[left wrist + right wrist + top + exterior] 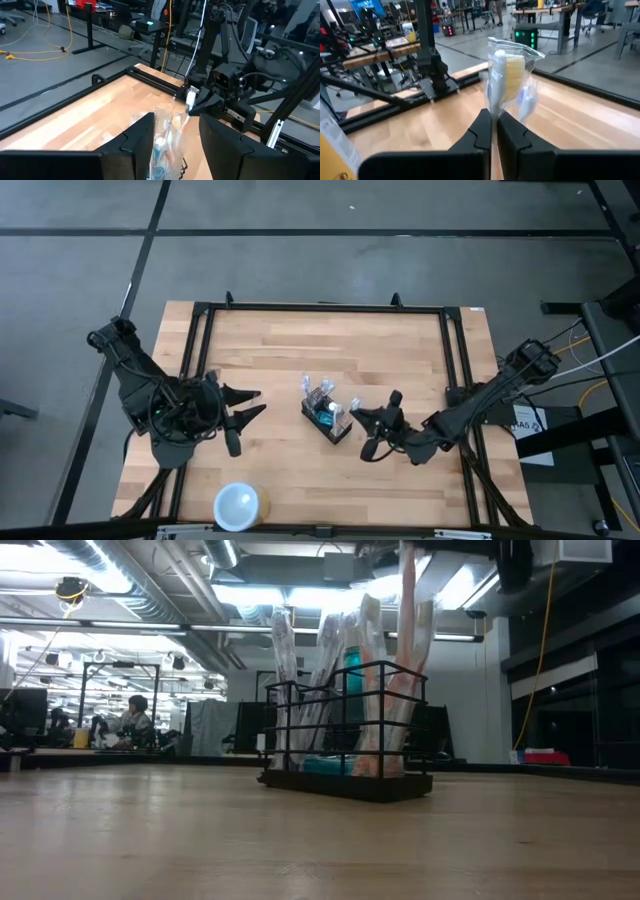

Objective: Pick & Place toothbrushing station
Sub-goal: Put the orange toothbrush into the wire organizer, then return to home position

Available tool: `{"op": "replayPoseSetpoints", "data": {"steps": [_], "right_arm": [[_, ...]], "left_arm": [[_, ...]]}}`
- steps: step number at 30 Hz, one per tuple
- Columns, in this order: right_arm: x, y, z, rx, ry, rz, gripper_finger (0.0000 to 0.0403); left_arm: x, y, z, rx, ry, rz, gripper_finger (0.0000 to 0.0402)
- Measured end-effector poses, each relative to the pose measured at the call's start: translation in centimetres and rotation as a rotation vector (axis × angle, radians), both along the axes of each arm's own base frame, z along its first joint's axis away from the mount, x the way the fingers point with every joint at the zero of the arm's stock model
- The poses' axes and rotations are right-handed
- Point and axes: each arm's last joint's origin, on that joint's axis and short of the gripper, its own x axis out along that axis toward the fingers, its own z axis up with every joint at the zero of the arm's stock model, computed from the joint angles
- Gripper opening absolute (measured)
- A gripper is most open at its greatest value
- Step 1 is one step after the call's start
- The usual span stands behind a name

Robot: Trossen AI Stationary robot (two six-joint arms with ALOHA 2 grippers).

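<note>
The black wire caddy (327,418) stands on its flat base mid-table and holds several wrapped toothbrushes and a teal item; it also shows in the low view (345,740). My left gripper (250,403) is open, to the caddy's left and apart from it; its wrist view frames the wrapped brushes (165,132) between its fingers (135,142). My right gripper (354,414) is at the caddy's right end, its fingers closed to a thin slit (493,117). A wrapped toothbrush (507,65) rises just beyond their tips. My right gripper comes at the caddy's right end slanting from the table's right, its fingers nearly together at the neck of the wrapped toothbrush (492,102). The fingertips hide the place of contact. I cannot tell whether they hold the wrapper or touch nothing.
A round white cup (238,505) stands near the table's front edge, left of centre. A black frame rail (320,307) runs around the tabletop. Bare wood lies behind the caddy and toward the front right.
</note>
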Motion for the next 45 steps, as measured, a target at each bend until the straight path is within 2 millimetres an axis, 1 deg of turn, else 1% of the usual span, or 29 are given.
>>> {"op": "replayPoseSetpoints", "data": {"steps": [4,10,16,18,20,23,26,28,31,33,35,37,39,41,45], "right_arm": [[0.3,0.2,-0.9,0.019,0.013,0.005,0.0011],[1.3,0.7,-3.6,0.082,0.036,0.011,0.0011],[1.8,1.0,-5.3,0.124,0.038,-0.005,0.0012],[1.9,1.0,-5.7,0.146,0.032,-0.021,0.0029],[1.9,1.0,-6.0,0.164,0.025,-0.037,0.0058],[1.8,1.0,-5.8,0.181,0.008,-0.045,0.0105],[1.7,1.1,-5.5,0.188,0.0,-0.038,0.0143],[1.6,1.2,-5.5,0.188,0.004,-0.035,0.0161],[1.4,1.6,-5.5,0.225,-0.014,-0.019,0.0178],[0.9,2.3,-4.8,0.237,-0.045,0.001,0.0184],[0.2,3.1,-3.6,0.241,-0.093,0.028,0.0186],[-0.7,3.7,-2.1,0.222,-0.131,0.054,0.0185],[-1.8,4.1,-0.1,0.199,-0.164,0.081,0.0182],[-3.2,4.0,2.1,0.175,-0.186,0.101,0.0178],[-5.9,2.6,6.4,0.143,-0.225,0.156,0.0166]], "left_arm": [[-0.2,-0.2,0.0,0.0,0.0,-0.011,0.0149],[-0.3,-0.3,0.0,0.005,0.002,-0.019,0.0149],[-0.3,-0.3,0.0,0.009,0.005,-0.021,0.0146],[-0.3,-0.3,0.0,0.013,0.008,-0.023,0.0146],[-0.3,-0.3,0.0,0.014,0.011,-0.028,0.0145],[-0.3,-0.4,0.0,0.015,0.012,-0.033,0.0145],[-0.5,-0.6,0.0,0.023,0.014,-0.041,0.0145],[-0.6,-0.7,0.0,0.03,0.015,-0.045,0.0145],[-0.8,-0.8,0.0,0.042,0.007,-0.039,0.0145],[-0.9,-0.9,0.0,0.055,0.004,-0.035,0.0147],[-1.1,-1.0,0.0,0.069,0.01,-0.04,0.0148],[-1.3,-1.0,-0.2,0.088,0.025,-0.049,0.015],[-1.8,-0.9,-0.4,0.115,0.052,-0.058,0.015],[-2.7,-0.3,-0.7,0.119,0.074,-0.054,0.015],[-5.3,1.6,-1.0,0.1,0.052,-0.003,0.015]]}}
